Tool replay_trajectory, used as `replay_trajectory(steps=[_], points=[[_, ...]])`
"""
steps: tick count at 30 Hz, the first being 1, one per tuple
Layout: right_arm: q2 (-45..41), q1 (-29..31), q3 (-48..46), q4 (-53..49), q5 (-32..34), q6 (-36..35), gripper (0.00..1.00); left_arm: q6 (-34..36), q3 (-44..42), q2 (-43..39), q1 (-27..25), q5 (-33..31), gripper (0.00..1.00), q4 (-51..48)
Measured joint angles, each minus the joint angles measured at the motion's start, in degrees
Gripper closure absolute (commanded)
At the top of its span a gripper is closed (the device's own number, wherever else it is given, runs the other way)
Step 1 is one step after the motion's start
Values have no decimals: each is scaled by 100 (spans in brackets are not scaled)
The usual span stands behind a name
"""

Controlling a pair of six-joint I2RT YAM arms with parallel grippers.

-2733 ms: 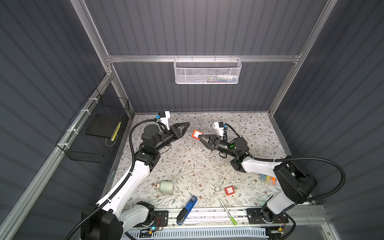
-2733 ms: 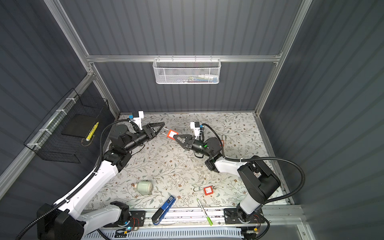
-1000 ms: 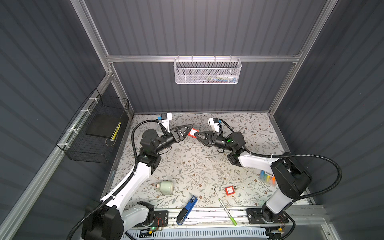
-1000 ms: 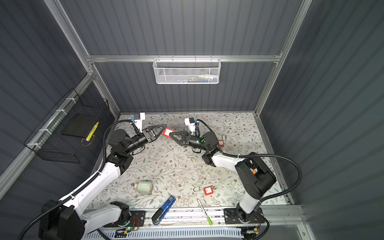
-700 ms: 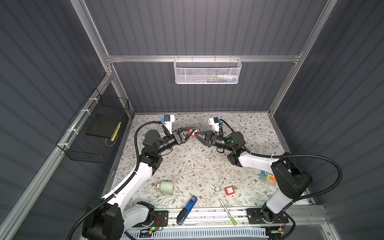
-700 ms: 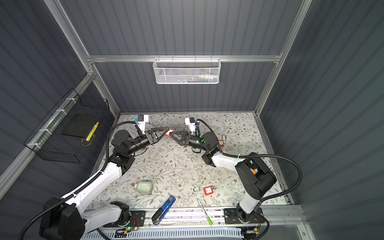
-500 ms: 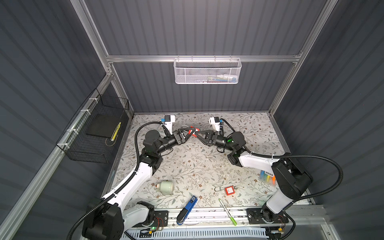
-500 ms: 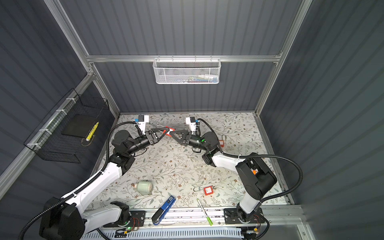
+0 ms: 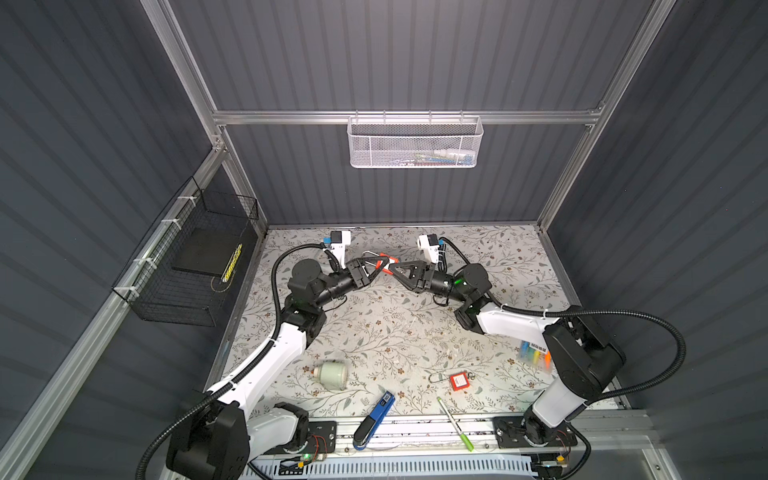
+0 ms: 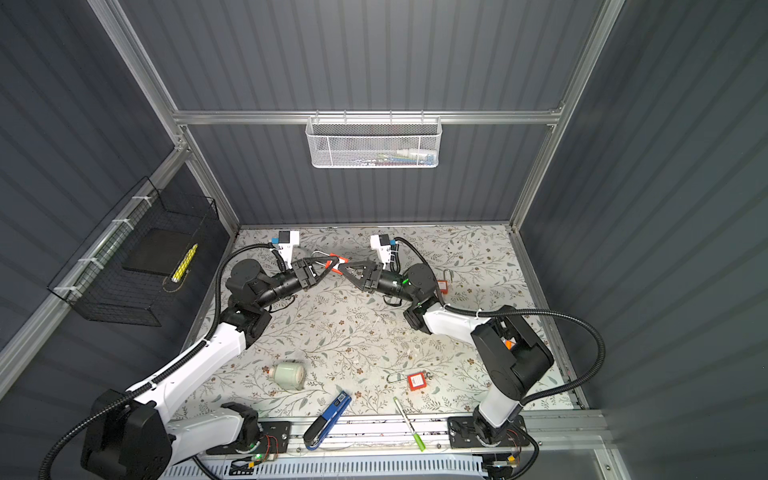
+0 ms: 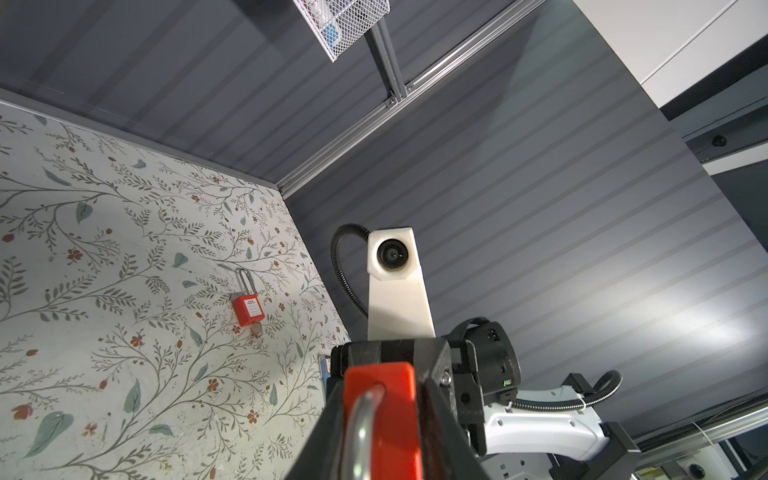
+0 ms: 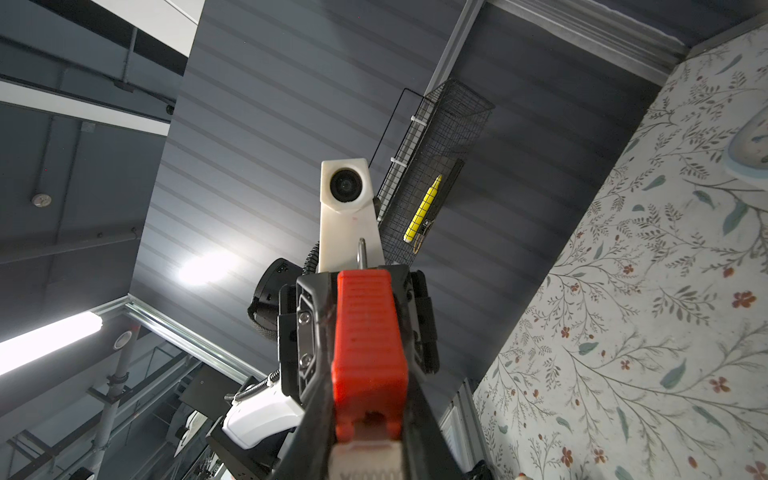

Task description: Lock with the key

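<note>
Both top views: the red padlock [image 9: 386, 268] [image 10: 337, 262] is held in the air over the far middle of the table [image 9: 395, 332]. It sits between the left gripper [image 9: 381, 262] and the right gripper [image 9: 398, 268], which meet tip to tip on it. Bare tabletop lies beneath. The back edge is near and the side edges are well apart. A second padlock [image 9: 459, 380], a pale green jar [image 9: 331, 374] and a pen [image 9: 455, 424] lie near the front edge, well apart from both grippers. Left wrist view: the left fingers [image 11: 324, 440] are closing on both flanks of the red padlock [image 11: 390, 399], not yet clamped on it, with the shackle [image 11: 361, 415] toward the camera. A third padlock [image 11: 248, 309] lies flat near the table's far corner. Right wrist view: the right gripper [image 12: 368, 386] is clamped on the red padlock [image 12: 368, 332]. A pale piece sits at its near end; whether that is the key, I cannot tell.
</note>
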Motion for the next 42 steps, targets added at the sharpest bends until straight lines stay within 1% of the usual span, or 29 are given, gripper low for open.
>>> replay_trajectory(steps=[1, 2, 3, 4, 5, 6, 7, 10, 16, 22, 28, 35, 39, 42], points=[[0, 0, 0, 2, -2, -68, 98, -85, 0, 4, -2, 11, 98, 11], [2, -7, 0, 9, -2, -111, 96, -166, 0, 4, -2, 11, 100, 20], [2, -11, 0, 11, -4, -131, 92, -188, 0, 11, 0, 26, 100, 35], [2, -7, 0, 11, -2, -142, 82, -208, 0, 13, 0, 31, 100, 44], [2, -7, 0, 11, 0, -142, 67, -212, 0, 17, 0, 33, 100, 52], [2, -7, 0, 11, 4, -146, 55, -212, 0, 17, -2, 35, 100, 57], [2, -7, -2, 15, 17, -111, 48, -203, 0, 17, -2, 50, 100, 61], [2, -17, -127, 236, 101, 24, 44, -201, -2, 17, -2, 55, 100, 61], [2, -151, -518, 885, 240, 444, 42, -203, -50, 17, -2, 55, 100, 59], [2, -179, -568, 898, 275, 455, 42, -203, -55, 15, -2, 55, 100, 59], [0, -179, -570, 404, 262, 260, 43, -195, -57, 15, -2, 50, 100, 35], [-234, -175, -708, -70, 225, -111, 43, -184, -92, 15, -2, 52, 100, -66], [-420, -164, -789, -437, 201, -389, 42, -186, -96, 15, -2, 52, 100, -66], [-577, -162, -813, -931, 199, -695, 42, -184, -96, 15, -2, 52, 100, -39]])
